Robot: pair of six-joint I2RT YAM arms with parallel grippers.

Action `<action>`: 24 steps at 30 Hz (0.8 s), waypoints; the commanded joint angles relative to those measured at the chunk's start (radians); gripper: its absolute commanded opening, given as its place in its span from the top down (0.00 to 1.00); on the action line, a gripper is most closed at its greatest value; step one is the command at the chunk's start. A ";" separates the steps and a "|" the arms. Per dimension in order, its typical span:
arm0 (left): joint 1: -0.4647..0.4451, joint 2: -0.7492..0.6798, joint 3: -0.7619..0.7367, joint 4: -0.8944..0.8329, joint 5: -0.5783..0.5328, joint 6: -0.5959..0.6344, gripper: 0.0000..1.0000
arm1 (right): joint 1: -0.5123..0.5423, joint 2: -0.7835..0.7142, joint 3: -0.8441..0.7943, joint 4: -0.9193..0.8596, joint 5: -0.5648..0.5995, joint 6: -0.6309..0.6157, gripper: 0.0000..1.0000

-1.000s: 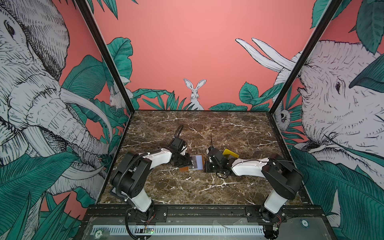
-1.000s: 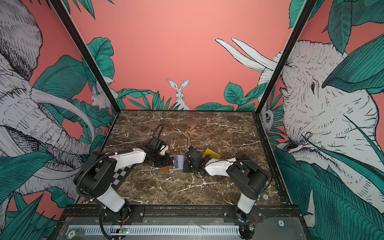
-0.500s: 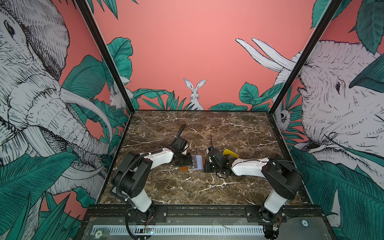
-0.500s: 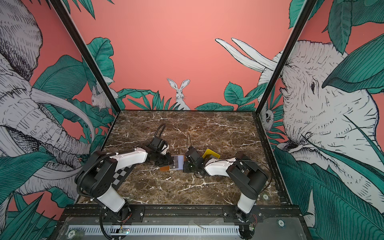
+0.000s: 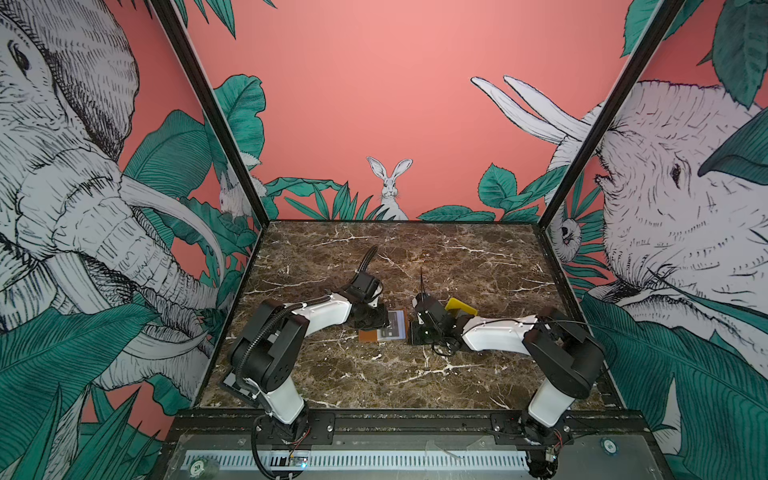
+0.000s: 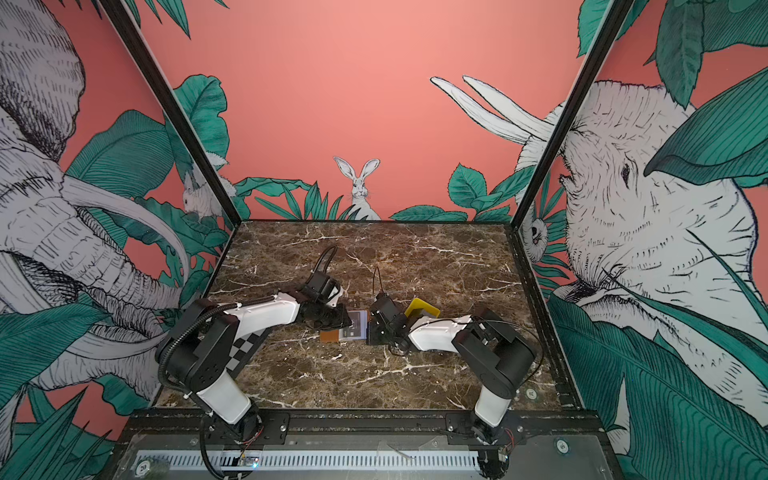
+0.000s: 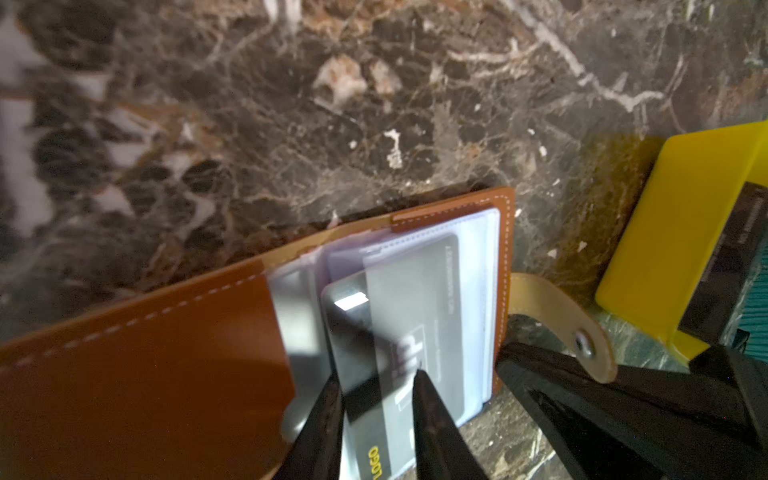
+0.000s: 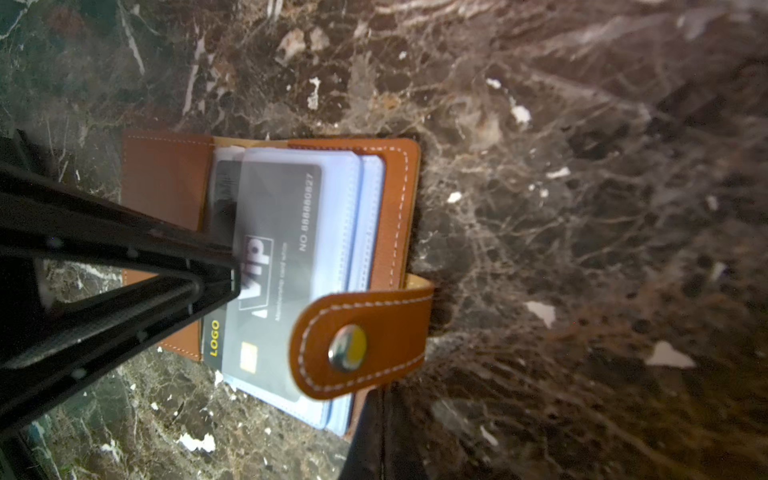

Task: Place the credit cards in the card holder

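My left gripper (image 7: 374,376): jaws slightly apart, tips resting on credit card (image 8: 282,232), mostly inside clear sleeve (image 8: 353,216) of open card holder (image 7: 145,365). My right gripper (image 8: 371,424): jaws together, tip against card holder edge beside snap tab (image 8: 374,316). Beyond right jaws: yellow tray (image 7: 685,232). Underneath: brown marble tabletop (image 5: 374,386). Around: coral jungle-mural walls (image 5: 374,83).
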 commanded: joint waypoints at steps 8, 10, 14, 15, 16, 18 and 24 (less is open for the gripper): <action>-0.019 0.020 0.035 0.006 0.011 0.006 0.70 | 0.005 0.047 -0.017 -0.093 0.037 -0.011 0.97; -0.019 0.018 0.035 -0.015 -0.010 0.006 0.70 | 0.005 0.043 -0.020 -0.094 0.039 -0.010 0.97; -0.020 0.016 0.023 -0.034 -0.037 -0.003 0.74 | 0.005 0.026 -0.023 -0.096 0.045 0.001 0.97; -0.019 0.016 0.021 -0.034 -0.038 -0.005 0.75 | 0.005 0.019 -0.021 -0.097 0.042 0.003 0.97; -0.019 0.017 0.020 -0.035 -0.041 -0.005 0.76 | 0.004 0.011 -0.021 -0.097 0.036 0.006 0.97; -0.020 0.015 0.017 -0.034 -0.045 -0.009 0.78 | 0.005 -0.003 -0.016 -0.094 0.028 0.011 0.95; -0.019 -0.004 0.015 -0.050 -0.069 -0.010 0.73 | 0.005 -0.038 -0.002 -0.096 0.014 0.018 0.90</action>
